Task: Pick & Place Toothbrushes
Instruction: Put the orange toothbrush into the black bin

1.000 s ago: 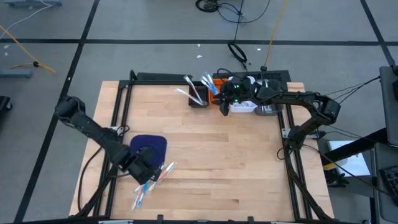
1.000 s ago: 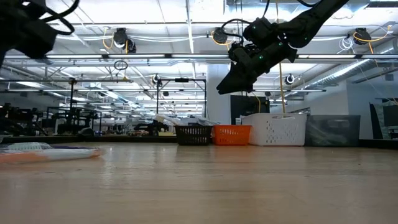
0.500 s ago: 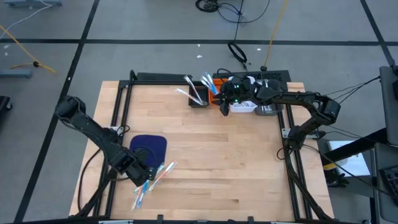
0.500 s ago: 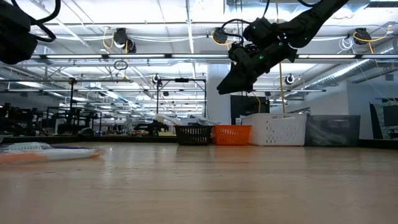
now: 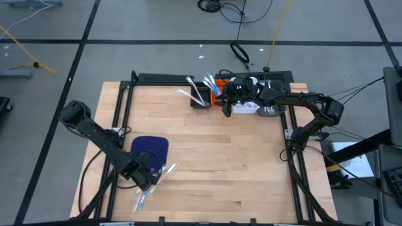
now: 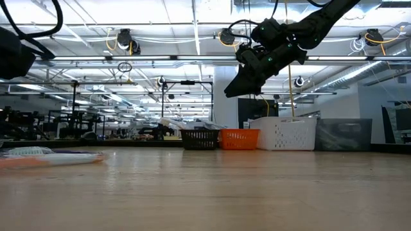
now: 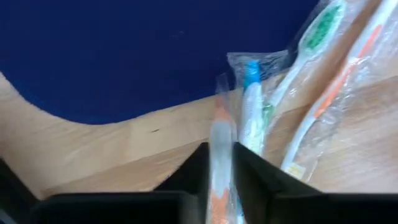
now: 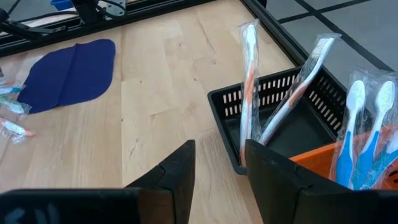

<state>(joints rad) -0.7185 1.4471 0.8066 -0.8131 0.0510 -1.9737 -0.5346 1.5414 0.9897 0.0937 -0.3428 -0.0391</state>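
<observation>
Several wrapped toothbrushes (image 5: pixel 157 177) lie flat near the table's near-left corner, beside the dark blue mat (image 5: pixel 151 146). My left gripper (image 5: pixel 148 179) is down over this pile, shut on one orange-accented toothbrush (image 7: pixel 221 134). Blue-, green- and orange-marked toothbrushes (image 7: pixel 252 112) lie next to it. My right gripper (image 5: pixel 226 103) hangs open above the bins at the far edge. Two toothbrushes (image 8: pixel 247 81) lean upright against the wall of the black bin (image 8: pixel 292 134), and blue ones (image 8: pixel 354 118) stand in the orange bin. My left gripper pinches the orange-accented wrapped toothbrush (image 7: pixel 219 155) between its two fingers (image 7: pixel 196 171), which lie along its length. The toothbrush's far end (image 7: pixel 222 87) reaches out past the fingertips, level with the toothbrushes lying beside it. Whether it is lifted off the wood cannot be told.
The black bin (image 5: pixel 201 99), orange bin (image 5: pixel 217 84) and white bin (image 5: pixel 246 108) stand in a row at the far edge, with a grey one beyond. A black frame rail runs around the table. Bare wood lies between the mat and the bins.
My left gripper has moved from the mat's near edge toward the table's near edge, onto the toothbrush pile. The toothbrushes on the table lie as they did. My right arm has kept still.
</observation>
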